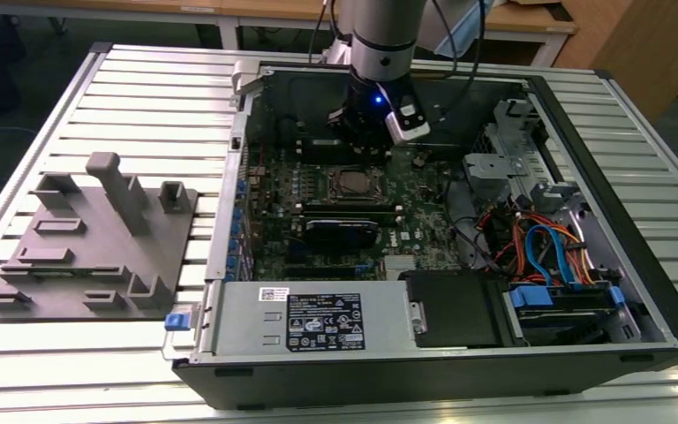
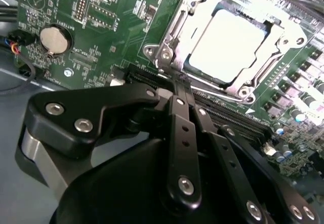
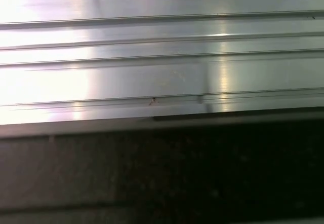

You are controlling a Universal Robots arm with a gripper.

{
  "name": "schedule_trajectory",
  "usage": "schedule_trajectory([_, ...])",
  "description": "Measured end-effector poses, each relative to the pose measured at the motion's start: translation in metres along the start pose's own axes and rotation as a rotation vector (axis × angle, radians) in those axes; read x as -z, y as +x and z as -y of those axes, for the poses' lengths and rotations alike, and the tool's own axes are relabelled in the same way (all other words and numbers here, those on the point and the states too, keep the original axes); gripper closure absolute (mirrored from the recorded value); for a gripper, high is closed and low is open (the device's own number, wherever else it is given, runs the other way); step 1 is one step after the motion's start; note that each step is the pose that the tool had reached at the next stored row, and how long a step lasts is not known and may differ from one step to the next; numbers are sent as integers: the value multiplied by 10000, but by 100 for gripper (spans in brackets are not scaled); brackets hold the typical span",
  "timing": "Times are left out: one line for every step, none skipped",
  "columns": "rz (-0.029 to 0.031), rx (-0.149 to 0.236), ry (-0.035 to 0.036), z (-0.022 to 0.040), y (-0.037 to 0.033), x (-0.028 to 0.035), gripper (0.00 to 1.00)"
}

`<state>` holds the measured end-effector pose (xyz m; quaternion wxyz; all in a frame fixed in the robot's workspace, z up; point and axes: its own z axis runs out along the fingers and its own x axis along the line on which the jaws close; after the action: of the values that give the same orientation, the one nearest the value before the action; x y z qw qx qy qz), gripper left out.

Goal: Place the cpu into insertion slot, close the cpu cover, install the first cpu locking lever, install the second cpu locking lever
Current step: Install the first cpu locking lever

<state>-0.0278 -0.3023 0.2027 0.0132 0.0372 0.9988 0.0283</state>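
Observation:
The cpu (image 2: 228, 44) lies flat in the insertion slot (image 1: 351, 183), its pale metal top glaring in the light. The silver cpu cover (image 2: 283, 36) lies down around it, framing the chip. Thin lever rods (image 2: 173, 29) run along the socket's sides; whether they are latched I cannot tell. My gripper (image 2: 181, 84) is shut with nothing between its black fingers (image 2: 174, 112), the tips right at the socket's corner near a screw (image 2: 164, 54). In the exterior view the gripper (image 1: 360, 141) hangs inside the open computer case, just behind the socket.
The case (image 1: 433, 371) lies open on a slatted aluminium table (image 3: 162, 57). A grey fixture tray (image 1: 92, 238) sits at the exterior view's left. Cables (image 1: 539, 247) and drive bays crowd the exterior view's right. Beside the socket are memory slots (image 2: 228, 115) and a coin battery (image 2: 53, 39).

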Motion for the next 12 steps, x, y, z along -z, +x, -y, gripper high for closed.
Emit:
schedule_trajectory([0,1,20,1,0,-3,90])
schedule_trajectory([3,1,53,2,0,-10,90])
schedule_trajectory([6,1,90,3,0,-17,90])
schedule_trajectory([9,1,127,4,0,-24,90])
schedule_trajectory([11,3,159,5,0,-30,90])
schedule_trajectory([12,4,191,6,0,-35,90])
schedule_trajectory([13,5,214,7,1,-38,90])
schedule_trajectory([14,5,228,7,1,-42,90])
schedule_trajectory([17,5,237,6,1,-46,90])
schedule_trajectory([16,5,244,6,1,-48,90])
schedule_trajectory([15,5,246,7,1,-49,90])
schedule_trajectory([15,5,246,7,1,-50,90])
